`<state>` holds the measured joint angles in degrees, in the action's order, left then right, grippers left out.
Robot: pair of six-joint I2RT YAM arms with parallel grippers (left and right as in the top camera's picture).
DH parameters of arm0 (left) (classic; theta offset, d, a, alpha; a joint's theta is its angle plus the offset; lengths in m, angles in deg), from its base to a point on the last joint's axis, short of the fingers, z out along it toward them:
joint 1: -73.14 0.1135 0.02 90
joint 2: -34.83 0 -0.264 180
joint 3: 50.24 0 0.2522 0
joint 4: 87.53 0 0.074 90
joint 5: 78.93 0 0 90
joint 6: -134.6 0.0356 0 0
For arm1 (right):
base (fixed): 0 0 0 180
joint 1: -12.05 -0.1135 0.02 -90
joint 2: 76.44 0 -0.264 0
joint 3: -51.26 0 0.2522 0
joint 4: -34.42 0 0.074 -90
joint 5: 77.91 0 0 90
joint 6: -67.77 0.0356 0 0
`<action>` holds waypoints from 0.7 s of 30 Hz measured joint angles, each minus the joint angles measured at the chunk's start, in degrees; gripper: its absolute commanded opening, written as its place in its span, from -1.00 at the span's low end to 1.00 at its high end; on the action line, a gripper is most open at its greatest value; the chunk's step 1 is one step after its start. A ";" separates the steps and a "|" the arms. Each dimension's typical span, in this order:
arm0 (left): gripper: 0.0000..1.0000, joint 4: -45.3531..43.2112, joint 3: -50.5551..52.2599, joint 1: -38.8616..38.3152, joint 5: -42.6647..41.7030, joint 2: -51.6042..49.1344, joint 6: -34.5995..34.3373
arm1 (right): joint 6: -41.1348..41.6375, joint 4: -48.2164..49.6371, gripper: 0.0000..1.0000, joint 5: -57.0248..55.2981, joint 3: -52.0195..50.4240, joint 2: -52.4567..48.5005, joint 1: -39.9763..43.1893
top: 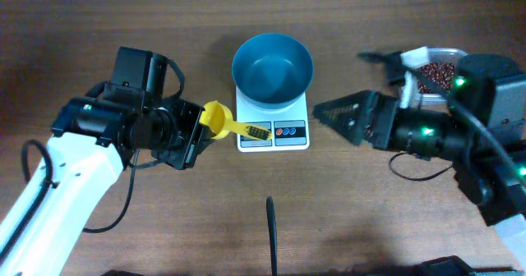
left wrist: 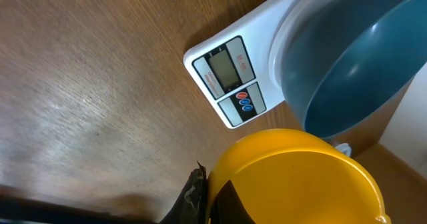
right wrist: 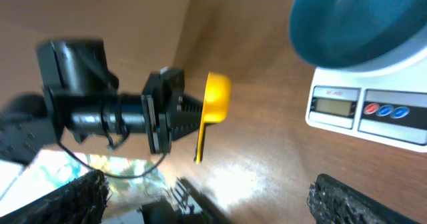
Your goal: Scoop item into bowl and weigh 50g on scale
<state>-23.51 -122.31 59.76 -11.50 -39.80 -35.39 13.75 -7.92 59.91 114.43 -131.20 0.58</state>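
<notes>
The teal-blue bowl stands on the white scale, and its inside shows bare. My left gripper is shut on a yellow scoop. The scoop's handle reaches over the scale's front strip. In the left wrist view the scoop fills the lower right, below the scale and bowl. The item, dark red-brown beans, lies at the far right. My right gripper is open to the right of the scale, holding nothing. From its wrist I see the scoop, scale and bowl.
A clear plastic tub holds the beans at the back right, partly under my right arm. A thin black rod rises from the table's front edge near the middle. Bare wooden tabletop lies in front of the scale.
</notes>
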 measured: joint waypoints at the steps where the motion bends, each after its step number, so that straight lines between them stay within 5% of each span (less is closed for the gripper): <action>1: -1.00 -0.26 0.00 0.00 -0.04 0.00 -0.76 | -0.20 0.94 0.97 -1.22 0.00 -0.42 -2.58; 4: -1.00 -0.61 0.00 0.00 -0.52 0.00 -4.37 | -0.52 3.61 0.99 -6.14 0.00 -2.75 -9.38; 9: -1.00 -0.59 0.00 -0.83 -1.42 0.00 -10.27 | 1.07 11.56 0.21 -10.27 0.11 -11.30 -16.15; 21: -1.00 2.69 -0.02 -4.28 3.34 0.00 -9.81 | 2.62 13.88 -0.07 -13.16 0.11 -15.54 -21.55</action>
<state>-20.83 -122.33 55.47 -8.15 -39.80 -45.20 16.38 5.96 46.75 114.54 -146.74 -20.97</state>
